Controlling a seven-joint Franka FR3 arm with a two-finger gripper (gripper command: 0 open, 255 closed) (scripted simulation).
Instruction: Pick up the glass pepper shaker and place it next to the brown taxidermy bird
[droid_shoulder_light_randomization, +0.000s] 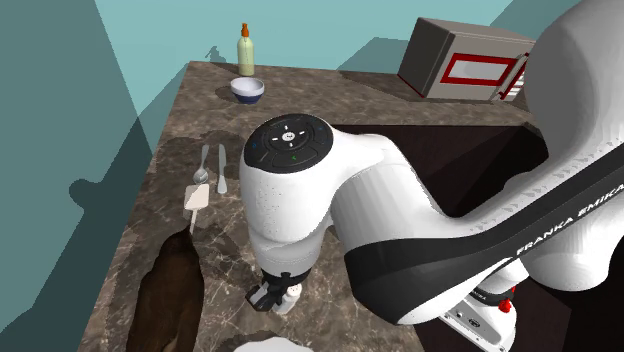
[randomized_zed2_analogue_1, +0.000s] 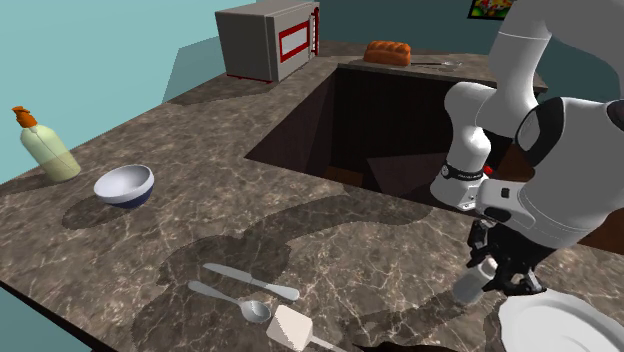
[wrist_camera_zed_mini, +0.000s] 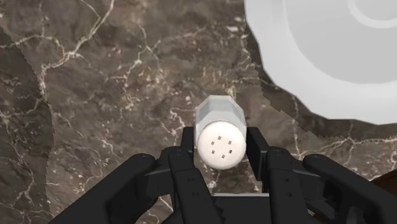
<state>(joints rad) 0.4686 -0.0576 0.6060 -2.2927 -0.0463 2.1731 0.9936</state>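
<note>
At the shoulder view's lower left lies the bird (droid_shoulder_light_randomization: 170, 300), a dark brown mass on the marbled counter (droid_shoulder_light_randomization: 165, 215). To its right, at the foot of the arm, is the shaker (droid_shoulder_light_randomization: 289, 297), with the plate (droid_shoulder_light_randomization: 262, 343) near it at the bottom edge. The shaker is drawn pale grey, with a faceted body and a round white cap pricked with holes. I judge it light and rigid, slick on its flat sides, and liable to crack if squeezed hard or dropped (the task calls it glass, though the render gives it no such sheen). It is tall for its width, so it would tip easily when set down. The best hold looks to be across two opposite facets of the upper body, just below the cap, where the pads meet flat faces. The gripper (wrist_camera_zed_mini: 221, 151) is about there. In the wrist view one finger (wrist_camera_zed_mini: 189, 145) lies against one side of the shaker and its mate against the other. They are set no wider than the shaker itself, clasping it and nothing else. In the second exterior view the shaker leans a little in that grip, just beside the plate. I cannot tell whether its base is clear of the counter.
</note>
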